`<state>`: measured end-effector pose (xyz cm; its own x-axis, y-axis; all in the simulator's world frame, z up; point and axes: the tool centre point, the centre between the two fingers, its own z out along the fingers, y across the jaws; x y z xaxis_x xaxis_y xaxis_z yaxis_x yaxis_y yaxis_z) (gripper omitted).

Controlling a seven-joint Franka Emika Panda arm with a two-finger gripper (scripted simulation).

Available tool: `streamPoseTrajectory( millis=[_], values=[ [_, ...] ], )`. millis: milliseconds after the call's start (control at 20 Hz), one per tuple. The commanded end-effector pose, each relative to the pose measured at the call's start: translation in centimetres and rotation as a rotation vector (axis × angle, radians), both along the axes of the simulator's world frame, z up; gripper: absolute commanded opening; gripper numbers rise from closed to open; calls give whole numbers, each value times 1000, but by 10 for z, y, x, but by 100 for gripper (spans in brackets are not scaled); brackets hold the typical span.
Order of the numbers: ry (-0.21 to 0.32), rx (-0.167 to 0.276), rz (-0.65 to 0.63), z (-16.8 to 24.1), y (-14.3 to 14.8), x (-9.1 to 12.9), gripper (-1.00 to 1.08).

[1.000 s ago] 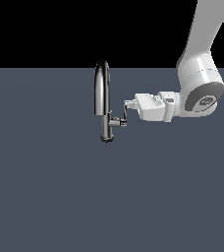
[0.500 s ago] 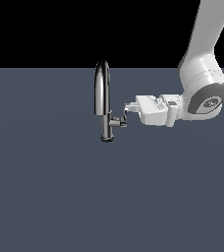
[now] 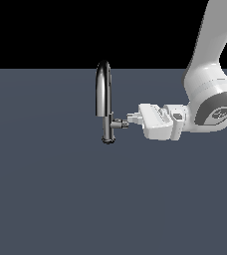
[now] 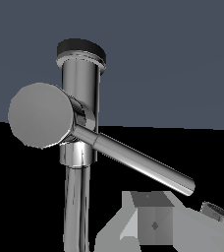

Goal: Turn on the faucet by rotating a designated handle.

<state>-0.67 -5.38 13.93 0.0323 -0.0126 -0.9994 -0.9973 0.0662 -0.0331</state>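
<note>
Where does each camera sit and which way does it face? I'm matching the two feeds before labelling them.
Exterior view: off the arm, looking across the floor at the faucet side-on; the arm and gripper reach in from the exterior view's right toward the handle.
Wrist view: on the wrist, very close to the faucet, facing its round stub and lever-like handle; one pale finger shows.
Shared: faucet, handle, gripper.
</note>
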Motion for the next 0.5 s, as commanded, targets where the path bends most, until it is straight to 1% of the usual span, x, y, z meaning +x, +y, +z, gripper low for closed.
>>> streamPoseTrajectory(
  millis=[0,450],
  values=[
    [0,0,1,0,0,0,-100],
    [16,9,12,-55,7,-12,-100]
  ],
)
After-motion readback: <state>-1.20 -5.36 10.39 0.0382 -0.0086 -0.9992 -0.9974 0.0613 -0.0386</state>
